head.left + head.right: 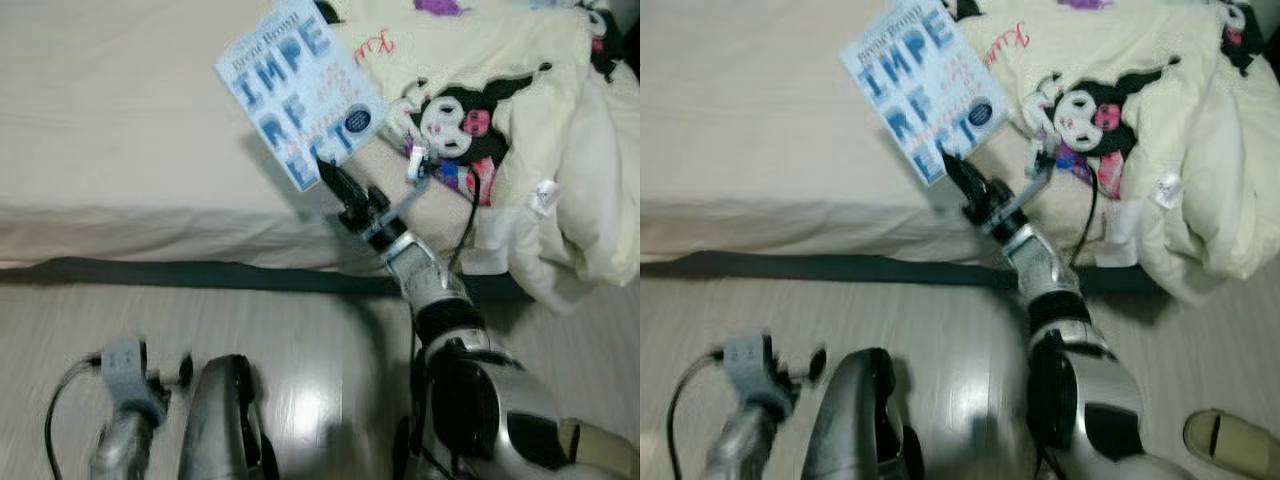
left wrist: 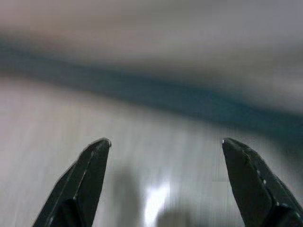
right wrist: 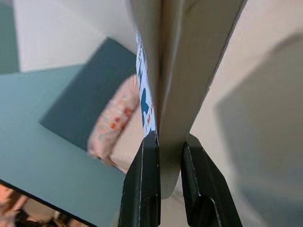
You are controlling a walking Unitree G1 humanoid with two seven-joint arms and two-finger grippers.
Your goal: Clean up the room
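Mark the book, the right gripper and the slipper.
book (image 1: 298, 88), left eye view, middle of its blue cover.
right gripper (image 1: 330, 172), left eye view, fingertips clamped on the book's lower edge.
slipper (image 1: 1230, 440), right eye view, its top.

Across the upper left of the head views, the bed lies flat and bare, open room for a gripper to pass or set down. The upper right is crowded by a heaped cream blanket with a cartoon print, bulging over the mattress edge. The right gripper clamps a book nearly flat above the bed edge at upper centre, blocking that lane. A dark strip runs under the mattress. The wooden floor at lower centre is open; a slipper lies at lower right. The left gripper, fingers spread, hangs over bare floor.
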